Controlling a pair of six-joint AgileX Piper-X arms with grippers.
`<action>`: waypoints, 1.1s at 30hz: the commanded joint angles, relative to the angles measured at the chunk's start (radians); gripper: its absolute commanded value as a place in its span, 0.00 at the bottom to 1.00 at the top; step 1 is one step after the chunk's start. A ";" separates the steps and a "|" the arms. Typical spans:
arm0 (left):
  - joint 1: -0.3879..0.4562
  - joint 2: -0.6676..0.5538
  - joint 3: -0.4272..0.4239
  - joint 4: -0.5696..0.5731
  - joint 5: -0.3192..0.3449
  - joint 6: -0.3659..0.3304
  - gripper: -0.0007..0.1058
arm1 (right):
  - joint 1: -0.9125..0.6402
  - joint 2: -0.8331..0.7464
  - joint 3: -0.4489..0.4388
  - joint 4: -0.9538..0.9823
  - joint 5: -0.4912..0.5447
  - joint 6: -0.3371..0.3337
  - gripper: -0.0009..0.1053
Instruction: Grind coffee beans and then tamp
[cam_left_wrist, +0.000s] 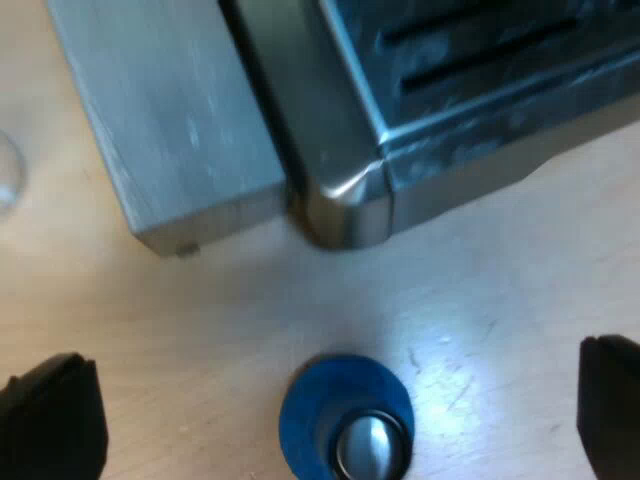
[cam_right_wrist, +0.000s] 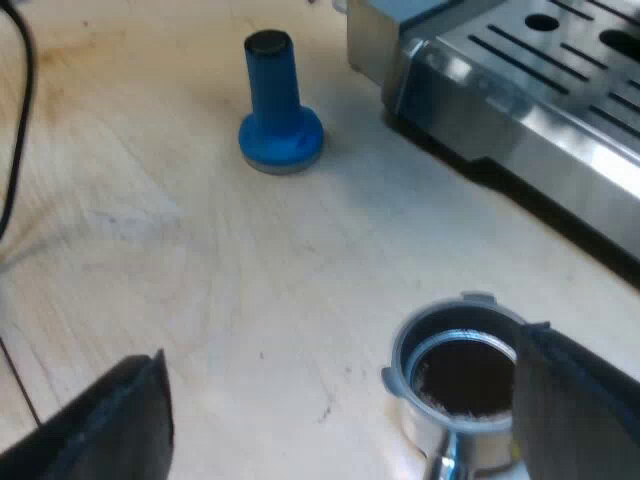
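**A:** Where does the blue tamper (cam_right_wrist: 278, 105) stand?

**B:** It stands upright on its wide base on the pale wooden desk (cam_right_wrist: 200, 270), with its black-capped stem pointing up. It is near the drip-tray corner of the espresso machine (cam_right_wrist: 520, 90) but apart from it.

**A:** And the left gripper?

**B:** The left gripper (cam_left_wrist: 330, 405) hangs above the tamper (cam_left_wrist: 345, 425) and looks down on its round blue base and shiny top. Its jaws are spread wide, one to each side of the tamper and well clear of it, so they pinch nothing.

**A:** What about the holder?

**B:** The metal holder (cam_right_wrist: 455, 375) sits close under the right gripper (cam_right_wrist: 345, 410), well apart from the tamper. Dark ground coffee lies in its basket, below the steel rim. Only a stub of its handle shows.

**A:** Does the right gripper grasp it?

**B:** Its jaws are spread wide too. One black finger (cam_right_wrist: 580, 400) crosses in front of the holder's rim, and whether it touches the metal cannot be told. The other is over bare desk, far from the holder.

**A:** What lies around them?

**B:** The machine's slotted drip tray (cam_right_wrist: 560, 50) runs along past the holder. From the left wrist, the machine's rounded steel corner (cam_left_wrist: 345, 215) shows on the desk (cam_left_wrist: 200, 330), with a grey metal block (cam_left_wrist: 170, 110) just beside it.
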 joint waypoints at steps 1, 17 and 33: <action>-0.001 -0.095 -0.008 0.036 -0.011 -0.008 0.92 | 0.000 -0.003 -0.107 0.178 -0.003 0.003 0.67; -0.001 -0.396 -0.262 0.151 -0.011 -0.001 0.92 | -0.261 -0.022 -0.542 0.803 -0.114 0.086 0.67; -0.001 -0.396 -0.349 0.202 -0.028 -0.009 0.92 | -0.840 -0.239 -0.569 1.068 -0.138 -0.016 0.67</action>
